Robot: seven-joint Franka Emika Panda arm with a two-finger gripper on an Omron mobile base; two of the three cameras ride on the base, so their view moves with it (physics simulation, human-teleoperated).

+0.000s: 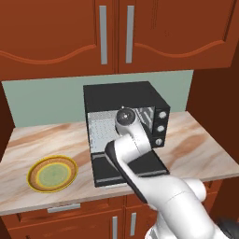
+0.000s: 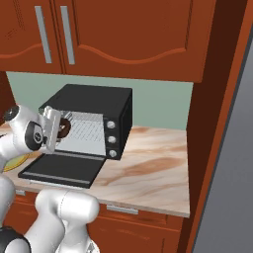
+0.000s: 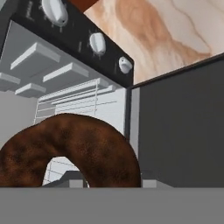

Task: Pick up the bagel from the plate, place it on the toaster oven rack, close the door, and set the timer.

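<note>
A: Where's the bagel [image 3: 74, 148] now?

B: Off the plate [image 1: 52, 173], pinched in the closed gripper [image 2: 58, 129] right at the mouth of the oven, above the lowered door [image 2: 62, 169].

A: And to do this step well?

B: I'd push further in over the rack [image 3: 70, 98], level it, lower until it rests on the wires, then let go. Keep clear of the knobs [image 3: 98, 42].

No readable text, brand, number or sign appears in any view. The toaster oven's control panel [image 3: 83, 41] carries faint pale marks beside its three knobs [image 3: 97, 43], but they are too small and blurred to make out as letters or figures.
</note>
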